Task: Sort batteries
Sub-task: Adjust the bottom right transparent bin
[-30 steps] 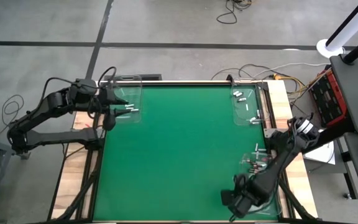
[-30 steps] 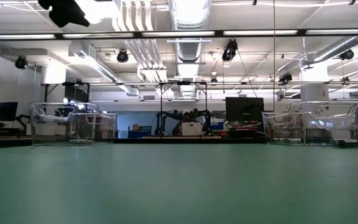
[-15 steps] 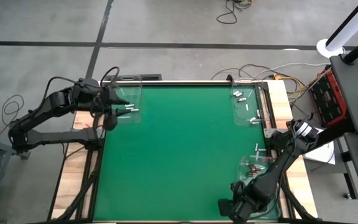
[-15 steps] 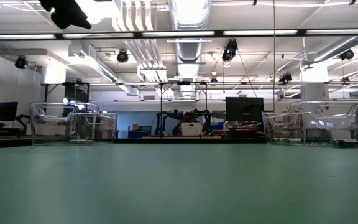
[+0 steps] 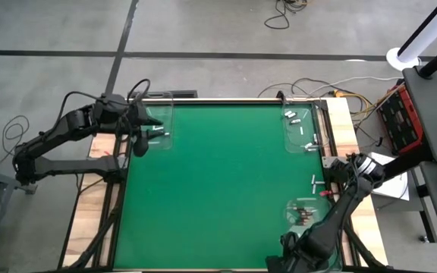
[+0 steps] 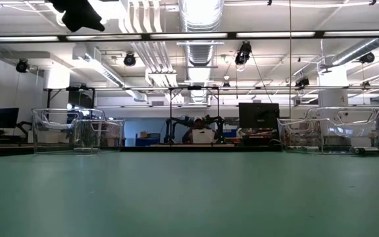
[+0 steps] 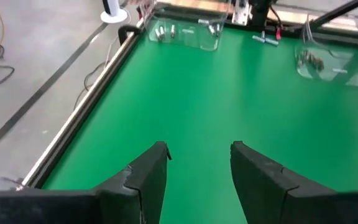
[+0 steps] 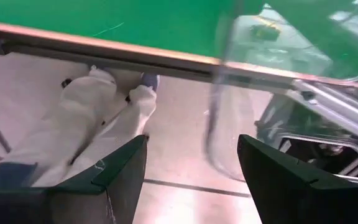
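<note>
Since a second ago my right gripper (image 5: 293, 256) has slid back off the near edge of the green table (image 5: 218, 189), out past the near-right tray (image 5: 307, 214), and my left gripper (image 5: 139, 146) has eased a little inward over the far-left tray (image 5: 156, 121). My right fingers are spread wide and hold nothing; the right wrist view looks down past the table's edge to the floor, where a person's legs in pale trousers (image 8: 82, 134) show under the table, so this pincer is well clear of any battery. My left fingers are also parted and empty, hanging above the mat and pointing across it toward the other trays.

The batteries lie in three lots: a few pale ones in the far-left tray (image 5: 158, 133), several pale ones in the far-right tray (image 5: 300, 129), and a darker clutch in the near-right tray (image 5: 303, 213). Two pale batteries lie loose close together on the mat between the two right-hand trays. I judge the trays keep each kind apart, pale from dark, which is why the piles sit at the corners. The loose ones look to be my right arm's next concern, and being so small they will want a careful, centred pinch
</note>
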